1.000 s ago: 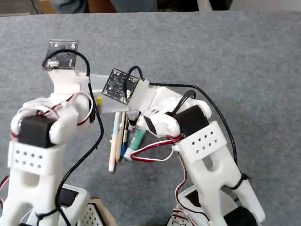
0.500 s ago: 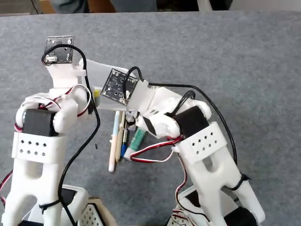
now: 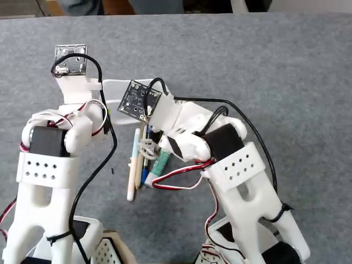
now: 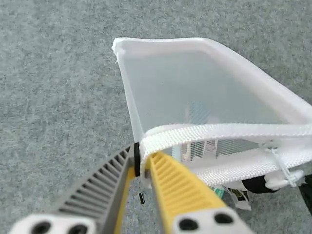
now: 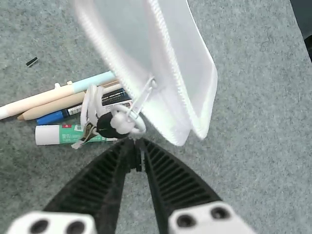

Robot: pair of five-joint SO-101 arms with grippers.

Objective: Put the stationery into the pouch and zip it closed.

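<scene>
Pouch (image 4: 195,87) edge pinched in left hand (image 4: 139,163); right hand (image 5: 135,146) closed beside zip pull (image 5: 119,124).

High view: pouch (image 3: 114,87) largely hidden; pens (image 3: 133,165) upper ends covered.

Pouch (image 3: 114,91) just behind the stationery (image 3: 133,165) on the table (image 3: 275,66).

Pouch (image 3: 114,88) in L hand (image 4: 138,163) only, R arm (image 3: 220,143) over pens (image 3: 133,165), blocks centre; free mat (image 3: 286,71) to right.
</scene>
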